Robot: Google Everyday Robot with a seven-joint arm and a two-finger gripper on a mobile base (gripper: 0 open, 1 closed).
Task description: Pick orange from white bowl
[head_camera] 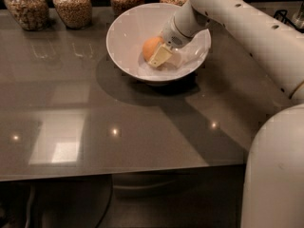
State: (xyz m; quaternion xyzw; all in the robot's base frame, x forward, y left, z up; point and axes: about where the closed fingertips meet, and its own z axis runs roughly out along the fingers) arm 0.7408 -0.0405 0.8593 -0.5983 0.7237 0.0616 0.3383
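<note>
Gripper (159, 59) sits low inside the white bowl (124, 32) in the upper middle of the frame, touching the right side of the orange (150, 47), which lies on the bowl's floor; whether it has closed on the fruit cannot be told. Its white arm (247, 25) slants in from the upper right. Glass jars (72, 6) line the top edge of the grey table (95, 108).
</note>
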